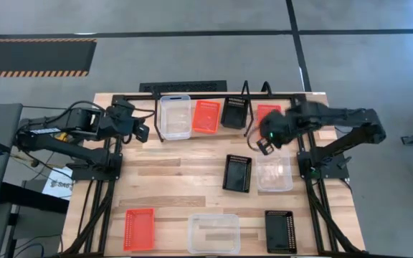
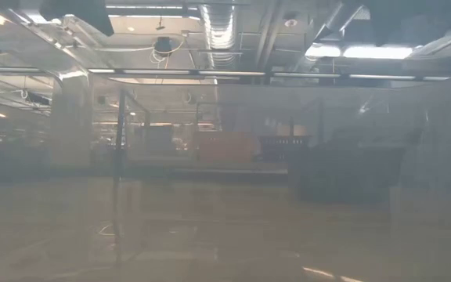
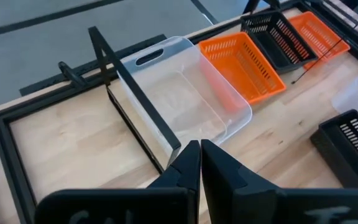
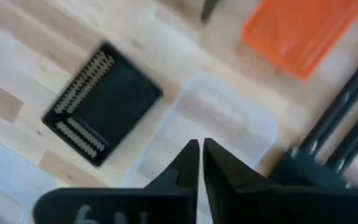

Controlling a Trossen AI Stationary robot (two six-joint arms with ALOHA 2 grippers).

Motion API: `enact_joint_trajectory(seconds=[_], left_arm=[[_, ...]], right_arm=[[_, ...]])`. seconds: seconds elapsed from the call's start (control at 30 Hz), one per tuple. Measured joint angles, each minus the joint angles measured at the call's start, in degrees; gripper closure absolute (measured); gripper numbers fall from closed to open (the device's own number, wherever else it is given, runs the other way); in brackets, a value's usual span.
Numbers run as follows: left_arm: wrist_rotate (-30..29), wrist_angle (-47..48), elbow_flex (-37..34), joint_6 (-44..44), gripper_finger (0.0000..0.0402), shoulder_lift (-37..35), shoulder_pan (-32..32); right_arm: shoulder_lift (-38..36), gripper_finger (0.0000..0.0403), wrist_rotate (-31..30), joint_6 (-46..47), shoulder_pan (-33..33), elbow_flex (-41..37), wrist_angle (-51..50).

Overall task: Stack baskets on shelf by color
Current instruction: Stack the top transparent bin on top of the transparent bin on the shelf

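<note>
Right gripper (image 1: 266,145), jaws clenched and empty, hovers above the clear basket (image 1: 274,173), presumably positioning to grasp it; left gripper (image 1: 141,132), jaws likewise clenched, waits beside the shelf (image 1: 192,97).

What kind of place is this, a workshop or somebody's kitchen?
Likely a robotics lab or industrial workspace: a wooden table stands on a bare concrete floor with black-and-yellow hazard tape, and the low view shows exposed ceiling ducts beyond.
</note>
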State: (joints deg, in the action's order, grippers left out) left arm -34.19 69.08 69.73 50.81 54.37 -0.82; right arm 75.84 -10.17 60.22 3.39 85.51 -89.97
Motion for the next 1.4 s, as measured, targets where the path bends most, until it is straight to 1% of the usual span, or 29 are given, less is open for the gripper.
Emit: enact_joint_trajectory(seconds=[0.07,0.33,0.43,0.53,0.63,0.77,0.87,1.13,1.33,1.4], left_arm=[[-0.14,0.01,0.0,0.0,0.0401,0.4,-0.19],[-1.08,-0.32,-0.02,0.04,0.0401,0.74,-0.28],[-1.13,-1.05,-0.02,0.0,0.0401,0.8,-0.28],[-1.21,-1.48,-0.02,-0.02,0.0401,0.79,-0.28],[-1.21,-2.41,-0.02,-0.4,0.0401,0.77,-0.28],[-1.23,-3.81,-0.02,-0.98,0.0402,0.77,-0.26],[-1.23,-4.25,-0.02,-0.99,0.0402,0.77,-0.26],[-1.21,-4.5,-0.02,-0.96,0.0402,0.78,-0.26],[-1.21,-4.7,-0.02,-0.89,0.0402,0.77,-0.26],[-1.21,-4.7,-0.02,-0.57,0.0402,0.78,-0.26]], right_arm=[[-0.82,0.0348,0.16,6.72,3.75,-3.37,-0.08],[-0.57,0.0297,6.53,35.75,19.27,-16.18,-0.07],[-0.56,0.0274,8.37,44.22,23.59,-19.79,0.68],[-0.47,0.025,8.74,50.63,26.46,-22.8,1.98],[-0.55,0.0228,8.79,53.6,28.21,-25.29,4.36],[-0.57,0.0205,8.81,53.97,28.66,-28.16,8.04],[-0.54,0.0197,8.81,53.99,28.66,-30.4,9.63],[-0.56,0.0199,8.85,54.31,28.36,-35.87,13.03],[-0.56,0.0198,8.85,55.02,28.36,-41.67,24.06],[-0.56,0.0202,8.85,55.02,28.34,-42.81,25.59]])
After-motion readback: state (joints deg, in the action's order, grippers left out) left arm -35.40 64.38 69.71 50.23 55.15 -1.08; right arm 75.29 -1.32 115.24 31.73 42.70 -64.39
